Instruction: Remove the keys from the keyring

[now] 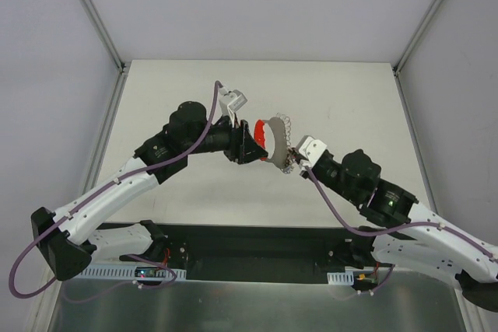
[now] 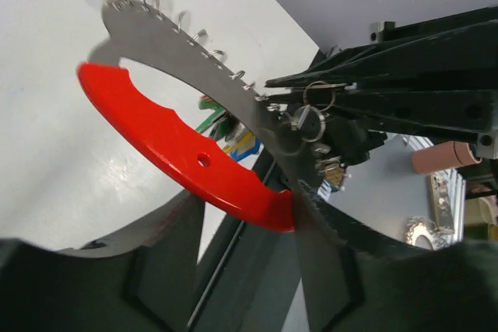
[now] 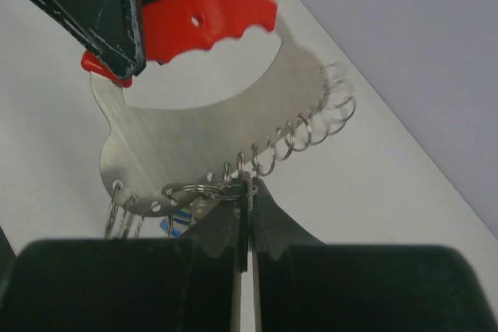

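Note:
A curved silvery plate [image 1: 275,142] with a red handle [image 2: 171,145] hangs between my two grippers above the table, with several small wire rings along its edge. My left gripper [image 2: 247,219] stands open around the corner where handle and plate meet, and that corner lies against its right finger [image 2: 334,270]. My right gripper [image 3: 247,184] is shut on the keyring [image 3: 198,190] at the plate's edge. The keys [image 2: 227,134], with green, yellow and blue heads, hang behind the plate; a blue head [image 3: 173,225] shows under it. In the top view the left gripper [image 1: 247,145] and right gripper [image 1: 294,162] nearly meet.
The white table [image 1: 194,83] is walled on the left, right and far sides. The black base strip [image 1: 249,242] of the arms runs along the near edge. Both arms reach inward to the table's middle.

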